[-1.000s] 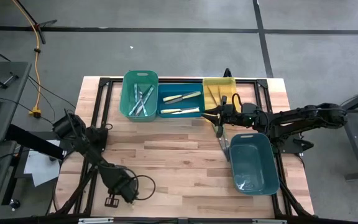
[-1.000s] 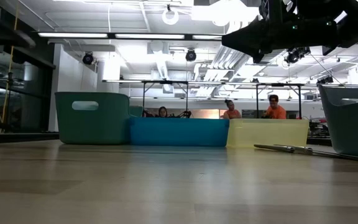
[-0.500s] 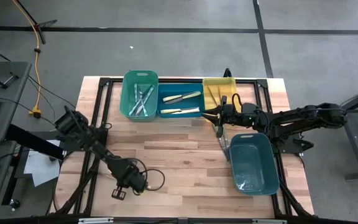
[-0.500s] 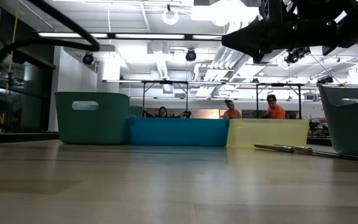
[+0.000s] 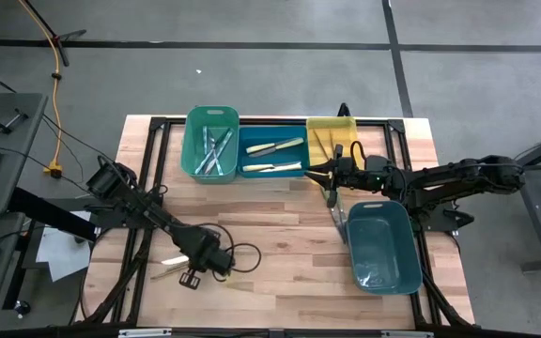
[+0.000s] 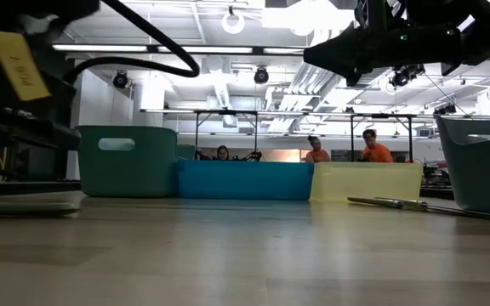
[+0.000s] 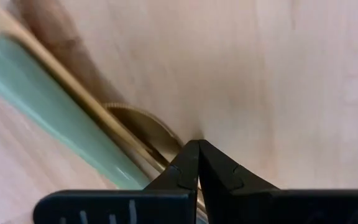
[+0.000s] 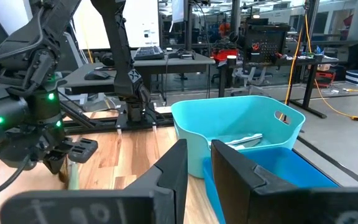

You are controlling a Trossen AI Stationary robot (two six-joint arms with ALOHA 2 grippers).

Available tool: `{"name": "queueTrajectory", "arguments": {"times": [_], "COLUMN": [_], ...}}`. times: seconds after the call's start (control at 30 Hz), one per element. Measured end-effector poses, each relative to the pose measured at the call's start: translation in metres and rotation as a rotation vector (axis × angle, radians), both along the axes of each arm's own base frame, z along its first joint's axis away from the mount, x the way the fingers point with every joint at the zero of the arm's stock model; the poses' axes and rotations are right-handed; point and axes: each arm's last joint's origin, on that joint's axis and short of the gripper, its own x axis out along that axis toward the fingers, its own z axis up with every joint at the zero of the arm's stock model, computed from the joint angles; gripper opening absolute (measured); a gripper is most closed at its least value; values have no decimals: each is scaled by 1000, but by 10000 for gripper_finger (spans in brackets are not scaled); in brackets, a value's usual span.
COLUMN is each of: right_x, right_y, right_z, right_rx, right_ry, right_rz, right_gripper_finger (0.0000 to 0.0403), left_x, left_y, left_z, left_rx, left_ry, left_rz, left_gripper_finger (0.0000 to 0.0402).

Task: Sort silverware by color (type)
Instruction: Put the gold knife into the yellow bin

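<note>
My left gripper [image 5: 212, 265] [image 7: 197, 145] points straight down near the table's front left, shut, its tips at the wooden tabletop. Right beside the tips lie a green-handled utensil [image 7: 55, 106] and a yellowish one [image 7: 104, 102], both flat on the wood. A pale utensil [image 5: 172, 263] shows beside the gripper in the high view. My right gripper [image 5: 330, 178] [image 8: 197, 168] hovers level at the back right, open with nothing between its fingers. Two silvery utensils [image 5: 338, 221] [image 6: 398, 203] lie flat below it. My left gripper stands with its shut fingertips [image 7: 188, 155] next to the yellowish utensil, which runs under the side of one finger. I cannot tell whether they touch it.
Along the far edge stand a green bin [image 5: 211, 141] with several utensils, a blue bin [image 5: 272, 155] with four pale-handled ones and a yellow bin [image 5: 332, 139]. A larger teal bin [image 5: 383, 246] sits at the right. The middle of the table [image 5: 280, 244] is bare wood.
My left gripper has swung along the near side toward the table's right and rolled about its own axis, staying shut. Pale utensils that it covered before now show on the wood beside it.
</note>
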Motion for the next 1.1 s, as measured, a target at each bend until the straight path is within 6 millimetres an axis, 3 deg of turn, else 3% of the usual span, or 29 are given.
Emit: {"name": "queueTrajectory", "arguments": {"times": [0.13, 0.27, 0.4, 0.53, 0.83, 1.1], "right_x": [0, 0, 0, 0, 0, 0], "right_y": [0, 0, 0, 0, 0, 0], "right_z": [0, -1, -2, -2, -4, -5], "right_rx": [0, 1, 2, 5, 5, 6], "right_ry": [3, 10, 18, 24, 37, 44], "right_rz": [0, 0, 0, 0, 0, 0], "right_gripper_finger": [67, 67, 67, 67, 67, 67], "left_x": [6, 10, 10, 5, -18, -41], "left_y": [6, 4, -1, 6, 13, -18], "left_z": [2, 19, 50, 60, 46, 62], "left_rx": [-6, 46, 84, 155, 149, -84], "left_ry": [1, -20, -174, -241, -141, -43], "left_rz": [24, 49, 27, 45, 249, 405], "left_gripper_finger": [0, 0, 0, 0, 0, 2]}}
